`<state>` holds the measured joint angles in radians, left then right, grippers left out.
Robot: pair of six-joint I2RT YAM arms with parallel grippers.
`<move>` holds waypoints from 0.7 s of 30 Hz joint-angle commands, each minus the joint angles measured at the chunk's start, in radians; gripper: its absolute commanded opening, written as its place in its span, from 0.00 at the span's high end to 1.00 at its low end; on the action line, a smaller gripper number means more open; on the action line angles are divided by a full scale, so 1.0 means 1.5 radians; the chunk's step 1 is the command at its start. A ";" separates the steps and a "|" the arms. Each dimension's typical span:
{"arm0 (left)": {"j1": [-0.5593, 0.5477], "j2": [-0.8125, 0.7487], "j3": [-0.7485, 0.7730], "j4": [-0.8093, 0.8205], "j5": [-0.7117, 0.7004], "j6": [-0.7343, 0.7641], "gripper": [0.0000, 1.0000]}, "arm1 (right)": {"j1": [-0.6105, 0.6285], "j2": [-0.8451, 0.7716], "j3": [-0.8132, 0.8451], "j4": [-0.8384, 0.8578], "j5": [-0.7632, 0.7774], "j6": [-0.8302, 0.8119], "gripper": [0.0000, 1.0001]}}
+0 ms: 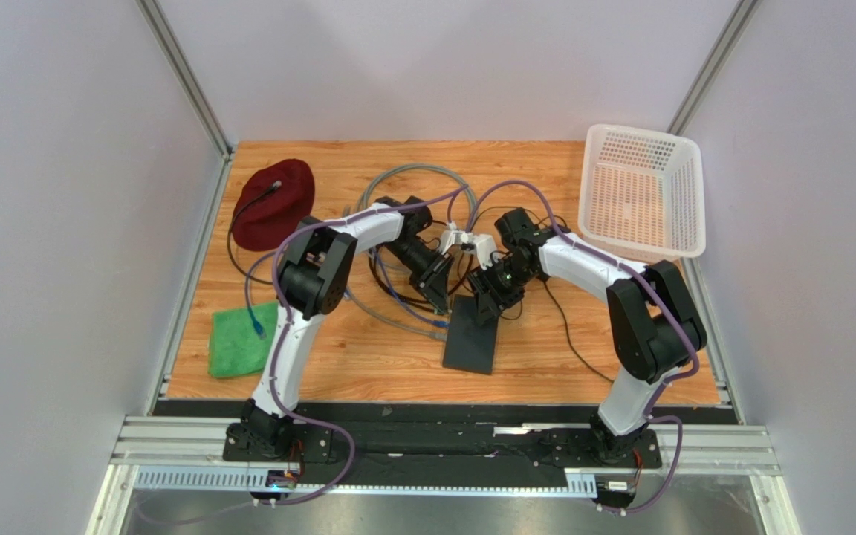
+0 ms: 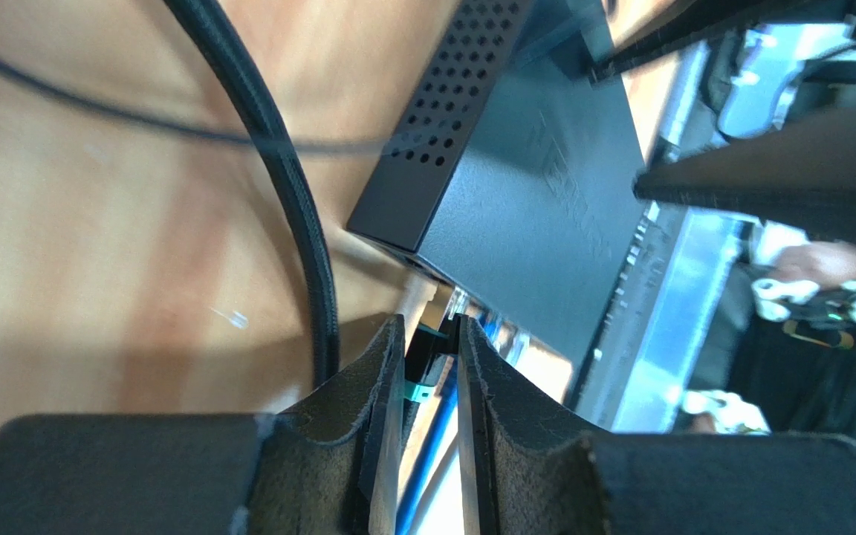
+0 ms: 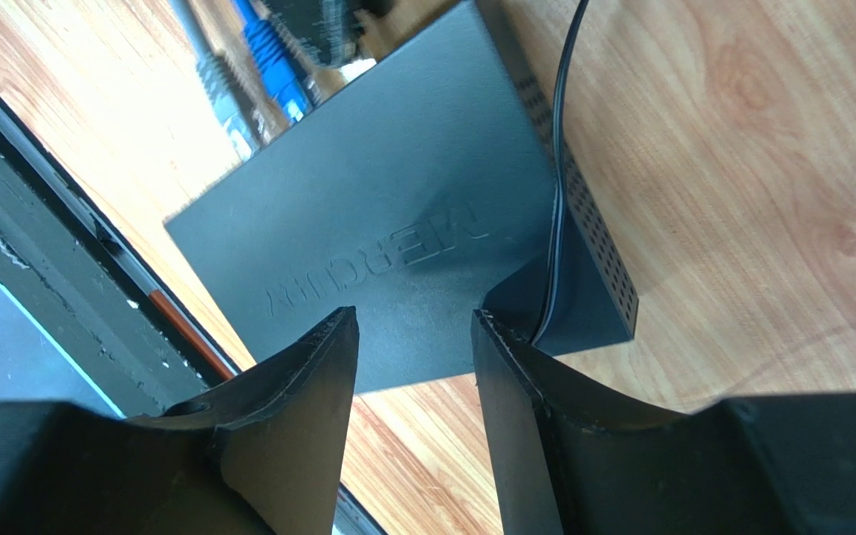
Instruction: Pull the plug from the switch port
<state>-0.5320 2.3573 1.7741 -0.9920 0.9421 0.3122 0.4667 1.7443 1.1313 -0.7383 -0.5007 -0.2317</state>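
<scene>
Switch [image 1: 472, 334] lies flat on the wooden tabletop [image 1: 578, 368], near the middle, between the two arms and pointing slightly toward the right arm at its far end. Its top is plain matte black with a raised logo, and one side is dotted with vent holes.

Both arms fold at the elbow, reach inward over the tabletop and tip their wrists down at the far end of the switch. The left gripper [image 1: 441, 301] comes in from the left. In its wrist view, the jaws stand almost together, clamped on the plug [image 2: 430, 354], a small dark connector with a teal part, just beside the corner of the switch. A black cable [image 2: 427, 468] runs from it back between the fingers. Whether the plug is seated in its port cannot be told. A thick black cable [image 2: 287, 190] curves past on the left.

The right gripper [image 1: 486, 310] hangs over the top of the switch with its jaws apart and nothing between them. A thin black wire [image 3: 561, 167] runs along the vented side by one finger.
</scene>
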 commanded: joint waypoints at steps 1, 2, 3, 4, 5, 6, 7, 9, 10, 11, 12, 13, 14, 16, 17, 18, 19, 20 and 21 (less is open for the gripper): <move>-0.002 -0.039 -0.077 -0.003 0.010 0.041 1.00 | 0.004 0.025 -0.026 0.000 0.069 -0.013 0.49; -0.002 -0.036 -0.074 -0.009 0.007 0.048 1.00 | 0.004 0.026 -0.026 0.000 0.067 -0.014 0.49; 0.000 -0.034 -0.057 -0.022 0.003 0.062 1.00 | 0.004 0.027 -0.025 -0.001 0.066 -0.014 0.49; 0.003 -0.027 -0.044 -0.026 -0.005 0.066 1.00 | 0.005 0.031 -0.024 -0.004 0.065 -0.014 0.49; 0.005 -0.024 -0.012 -0.031 -0.009 0.068 1.00 | 0.004 0.033 -0.019 -0.006 0.063 -0.017 0.49; 0.007 -0.020 0.005 -0.040 -0.012 0.068 1.00 | 0.004 0.034 -0.018 -0.007 0.063 -0.020 0.49; 0.011 -0.011 0.020 -0.043 -0.012 0.068 1.00 | 0.005 0.036 -0.016 -0.012 0.064 -0.020 0.49; 0.010 -0.005 0.045 -0.053 -0.019 0.074 1.00 | 0.005 0.036 -0.015 -0.014 0.066 -0.022 0.49; 0.010 -0.005 0.046 -0.053 -0.018 0.074 1.00 | 0.003 0.035 -0.015 -0.013 0.066 -0.023 0.49; 0.010 -0.006 0.042 -0.054 -0.013 0.081 1.00 | 0.004 0.033 -0.015 -0.014 0.067 -0.024 0.49; 0.010 -0.008 0.040 -0.066 -0.003 0.086 1.00 | 0.004 0.031 -0.017 -0.013 0.068 -0.024 0.49; 0.011 -0.020 0.039 -0.068 -0.002 0.090 1.00 | 0.004 0.031 -0.017 -0.012 0.070 -0.024 0.49; 0.013 -0.030 0.038 -0.060 -0.005 0.090 1.00 | 0.004 0.027 -0.018 -0.010 0.072 -0.025 0.49; 0.018 -0.060 0.041 -0.039 -0.021 0.081 1.00 | 0.004 0.025 -0.019 -0.008 0.073 -0.024 0.49; 0.026 -0.067 0.056 -0.030 -0.025 0.071 1.00 | 0.004 0.025 -0.018 -0.007 0.074 -0.024 0.49; 0.030 -0.070 0.069 -0.019 -0.037 0.067 1.00 | 0.004 0.024 -0.018 -0.006 0.074 -0.025 0.49; 0.035 -0.070 0.087 -0.019 -0.042 0.064 1.00 | 0.003 0.024 -0.015 -0.008 0.074 -0.027 0.49; 0.040 -0.067 0.130 -0.019 -0.047 0.054 1.00 | 0.003 0.025 -0.013 -0.008 0.076 -0.028 0.49; 0.050 -0.063 0.153 -0.018 -0.059 0.046 1.00 | 0.005 0.026 -0.010 -0.008 0.077 -0.029 0.48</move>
<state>-0.5014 2.3375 1.8458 -1.0569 0.8886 0.3950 0.4690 1.7447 1.1332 -0.7456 -0.4984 -0.2325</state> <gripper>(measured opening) 0.257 0.508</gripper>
